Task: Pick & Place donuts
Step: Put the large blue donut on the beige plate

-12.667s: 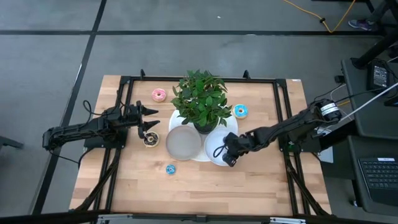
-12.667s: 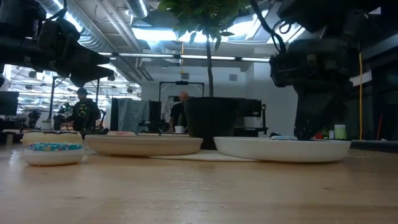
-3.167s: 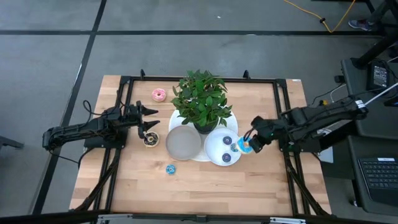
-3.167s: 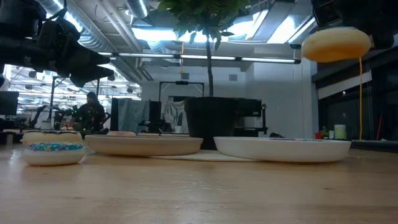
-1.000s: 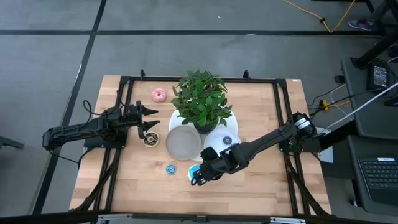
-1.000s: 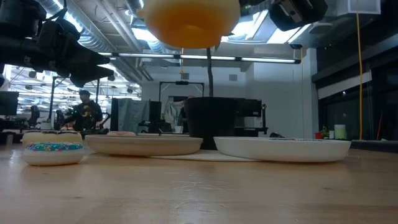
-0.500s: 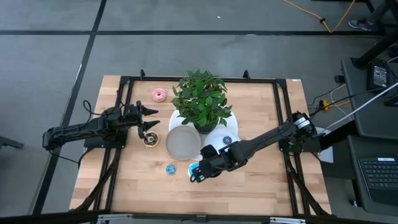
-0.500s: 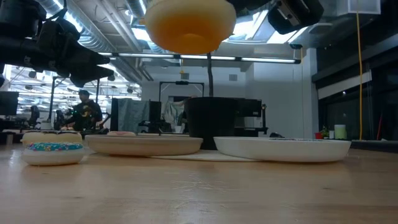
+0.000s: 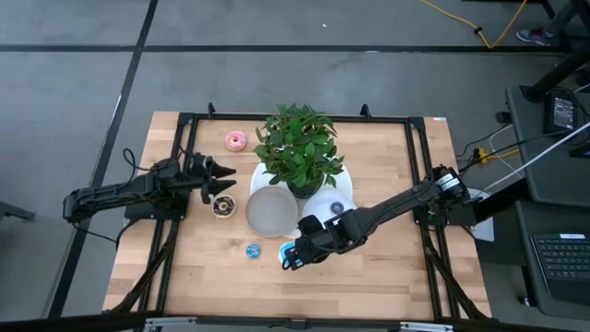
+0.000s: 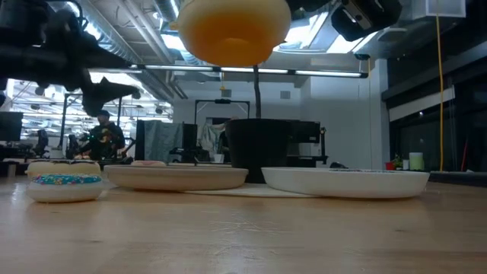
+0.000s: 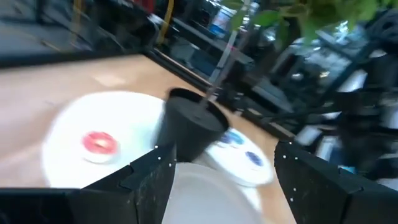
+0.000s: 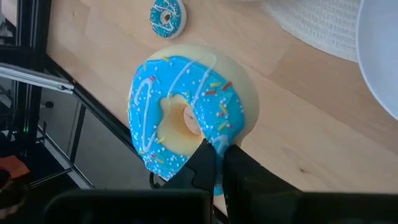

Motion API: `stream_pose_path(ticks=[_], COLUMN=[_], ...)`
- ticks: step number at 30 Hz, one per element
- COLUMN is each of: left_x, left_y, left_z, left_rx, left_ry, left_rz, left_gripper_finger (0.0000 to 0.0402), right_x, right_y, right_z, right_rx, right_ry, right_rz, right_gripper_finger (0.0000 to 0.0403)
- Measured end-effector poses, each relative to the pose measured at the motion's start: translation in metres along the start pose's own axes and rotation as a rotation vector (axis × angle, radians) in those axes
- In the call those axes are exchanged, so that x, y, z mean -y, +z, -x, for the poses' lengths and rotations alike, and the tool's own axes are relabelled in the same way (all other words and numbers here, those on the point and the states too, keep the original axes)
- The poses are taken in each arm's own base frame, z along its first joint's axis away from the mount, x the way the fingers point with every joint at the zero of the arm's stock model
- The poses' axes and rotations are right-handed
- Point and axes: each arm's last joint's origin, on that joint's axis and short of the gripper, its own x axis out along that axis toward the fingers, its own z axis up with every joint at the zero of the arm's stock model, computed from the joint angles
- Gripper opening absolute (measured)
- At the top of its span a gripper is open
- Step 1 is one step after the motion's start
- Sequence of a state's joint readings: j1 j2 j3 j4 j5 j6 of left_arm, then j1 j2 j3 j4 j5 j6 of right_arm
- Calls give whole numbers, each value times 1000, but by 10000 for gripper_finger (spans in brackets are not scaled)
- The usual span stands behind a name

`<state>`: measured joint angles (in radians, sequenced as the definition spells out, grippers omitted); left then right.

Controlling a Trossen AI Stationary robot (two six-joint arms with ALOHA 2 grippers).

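A large blue-iced donut (image 12: 186,118) hangs above the table's near middle, with my right gripper (image 9: 289,258) shut on it. The low view shows its pale underside (image 10: 232,29) high over the wood. A mini blue donut (image 9: 253,250) lies on the table just left of it. A pink donut (image 9: 235,140) lies at the far left, and a chocolate one (image 9: 223,207) rests beside the grey plate (image 9: 261,221). Two mini blue donuts (image 9: 336,208) lie on the white plate (image 9: 318,231). My left gripper (image 9: 224,178) waits open at the table's left, above the chocolate donut. My right gripper pinches the donut's ring at one side (image 12: 219,138) between its two fingers, which stand nearly together. The fingers slant down from the table's right. The donut is lifted clear of the table, iced face up.
A potted plant (image 9: 300,148) stands at the middle behind the plates, on a white mat (image 9: 263,174). A black frame (image 9: 184,124) runs along the table's sides. Bare wood (image 9: 369,277) lies along the near edge.
My left gripper has rolled about its own pointing line without leaving its place, and its fingers stay open. My right gripper has picked up the large blue donut and carried it to the table's near middle.
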<state>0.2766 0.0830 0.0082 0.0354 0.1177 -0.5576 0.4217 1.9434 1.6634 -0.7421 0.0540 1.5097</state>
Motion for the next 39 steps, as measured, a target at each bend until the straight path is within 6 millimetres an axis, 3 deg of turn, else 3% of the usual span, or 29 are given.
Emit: stream_pose_path(ticks=[5, 11, 29, 39], left_x=[5, 18, 73, 109], left_y=[1, 14, 69, 112], left_z=[1, 5, 34, 32], left_rx=[-65, -95, -187, -245], left_ry=[-103, -203, -355, -388], left_rz=[133, 137, 44, 16], left_gripper_finger=[260, 248, 214, 214], right_x=[0, 0, 0, 0], right_y=[0, 0, 0, 0], right_z=[0, 0, 0, 0], right_rx=[1, 4, -2, -3], right_ry=[0, 0, -1, -1], right_rz=[0, 0, 1, 17], right_gripper_finger=[18, 18, 18, 19])
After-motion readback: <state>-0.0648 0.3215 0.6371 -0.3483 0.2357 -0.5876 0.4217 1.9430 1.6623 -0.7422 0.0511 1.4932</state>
